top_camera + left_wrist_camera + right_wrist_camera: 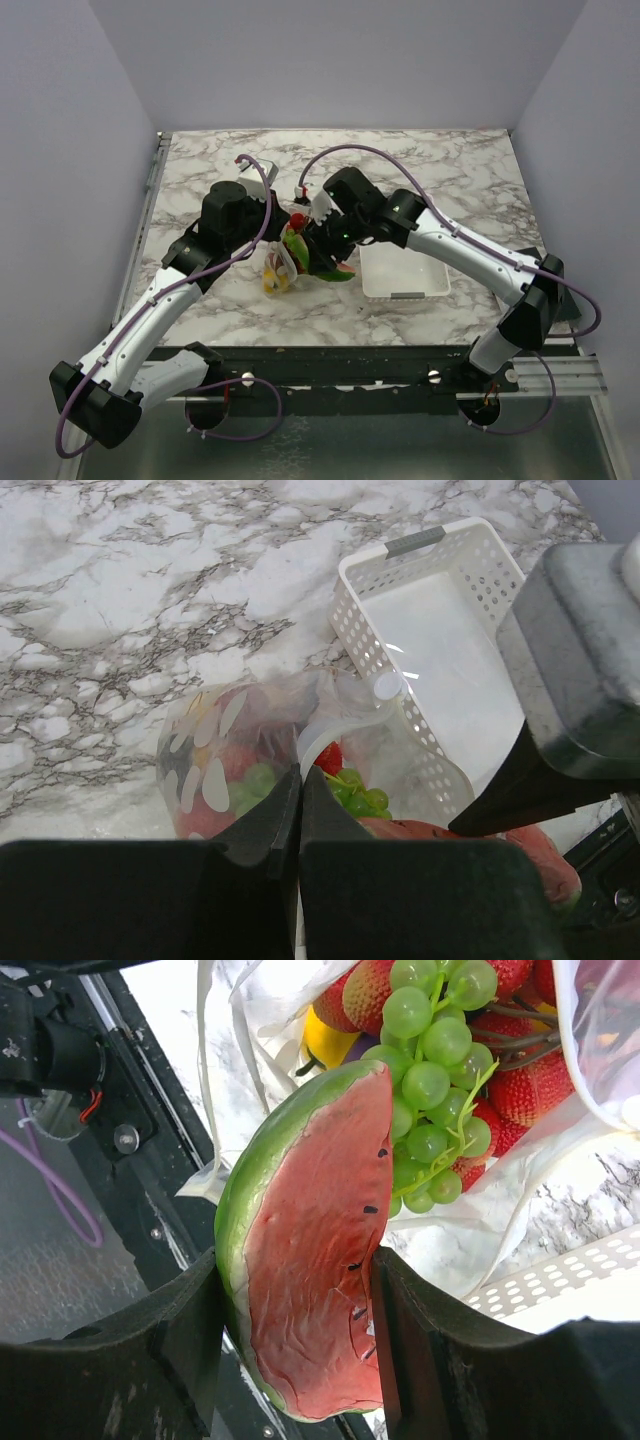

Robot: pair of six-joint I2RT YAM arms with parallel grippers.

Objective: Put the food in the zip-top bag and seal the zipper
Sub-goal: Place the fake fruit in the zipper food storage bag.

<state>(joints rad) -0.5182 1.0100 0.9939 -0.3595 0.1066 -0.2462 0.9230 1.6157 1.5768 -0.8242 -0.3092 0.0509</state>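
The right gripper (297, 1305) is clamping the watermelon slice (320, 1190) at the mouth of the bag (230, 740), which is held up above the surface (120, 580) just beside the basket (440, 560), with grapes (430, 1070) and strawberries (540, 1080) inside. The left gripper (300, 800) is pinching the bag's edge, jaws fully closed. The broad slice risks snagging the limp rim or jamming against the grapes, tugging the film out of that pinch.

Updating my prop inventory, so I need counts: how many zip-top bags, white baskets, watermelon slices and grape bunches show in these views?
zip-top bag: 1
white basket: 1
watermelon slice: 1
grape bunch: 1
Total: 4
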